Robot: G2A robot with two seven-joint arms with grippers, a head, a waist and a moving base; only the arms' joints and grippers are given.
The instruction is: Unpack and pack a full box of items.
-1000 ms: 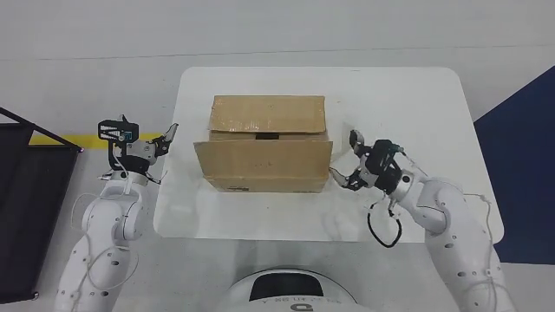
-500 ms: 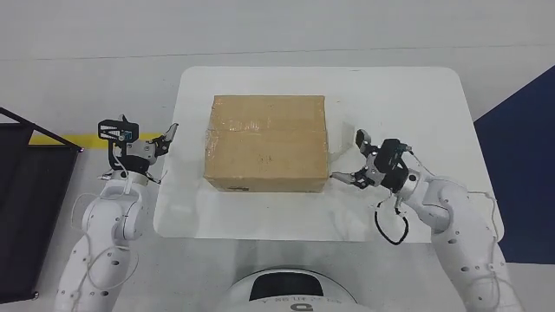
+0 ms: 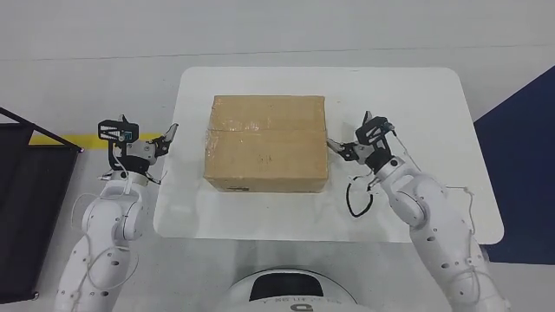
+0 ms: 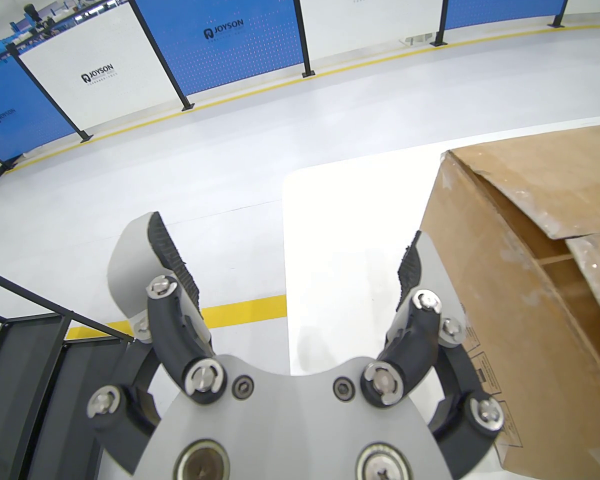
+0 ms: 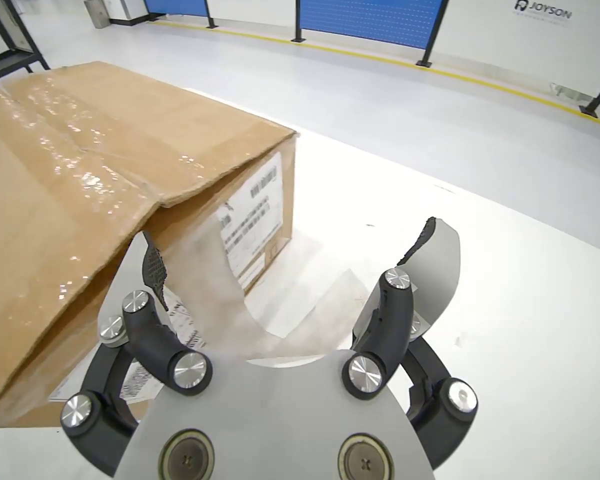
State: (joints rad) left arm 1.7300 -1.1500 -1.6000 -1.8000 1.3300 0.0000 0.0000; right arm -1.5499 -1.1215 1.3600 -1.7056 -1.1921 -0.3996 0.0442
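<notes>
Wearing smooth white rounded shells on the left arm (image 3: 111, 217) and right arm (image 3: 429, 212), with a thin black cable (image 3: 350, 205) hanging in a loop at the right wrist. Showing on the left gripper (image 4: 285, 247) and right gripper (image 5: 290, 247) silver plates, black links, round shiny screws and black ribbed pads (image 4: 172, 252).

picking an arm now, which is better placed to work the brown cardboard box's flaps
Right, likely: the right gripper is open beside the brown cardboard box, by its flaps; the left gripper hangs apart at the white table edge.
</notes>
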